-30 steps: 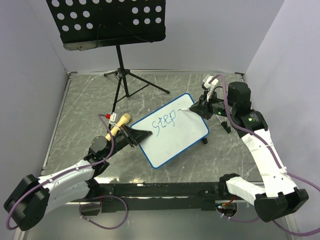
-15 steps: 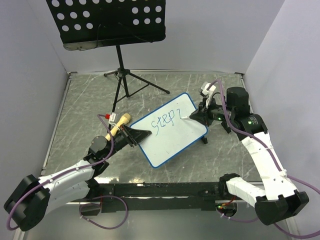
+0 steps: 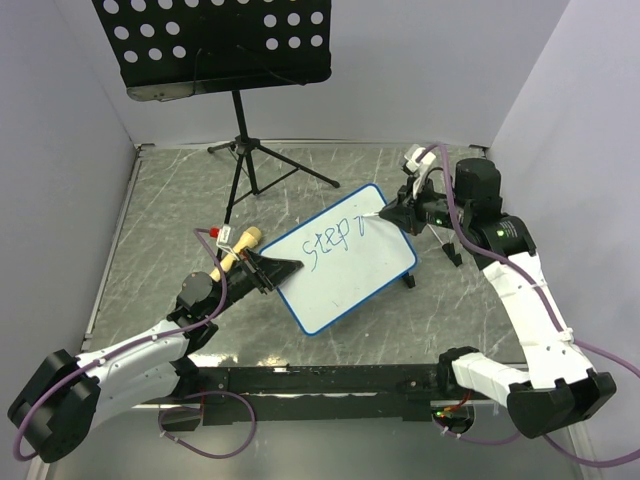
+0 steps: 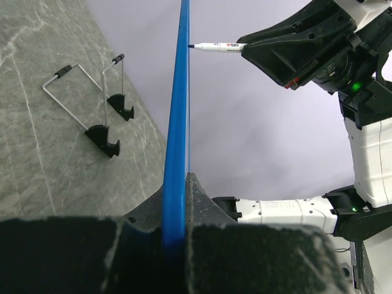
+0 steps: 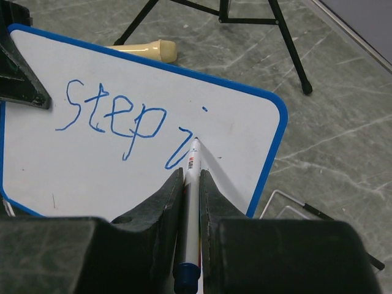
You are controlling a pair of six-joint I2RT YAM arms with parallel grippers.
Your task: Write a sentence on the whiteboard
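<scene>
Left claw (image 3: pixel 284 268) is clamped on the whiteboard (image 3: pixel 350 285) edge. Right claw (image 3: pixel 395 214) pinches a marker (image 5: pixel 193 159), tip on the board at the sentence (image 5: pixel 116 116), which reads "step i".

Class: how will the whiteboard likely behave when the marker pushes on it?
The whiteboard looks stiff: its blue edge runs straight. Probably light and apt to shift, since the left gripper clamps its rim while the marker presses.
</scene>
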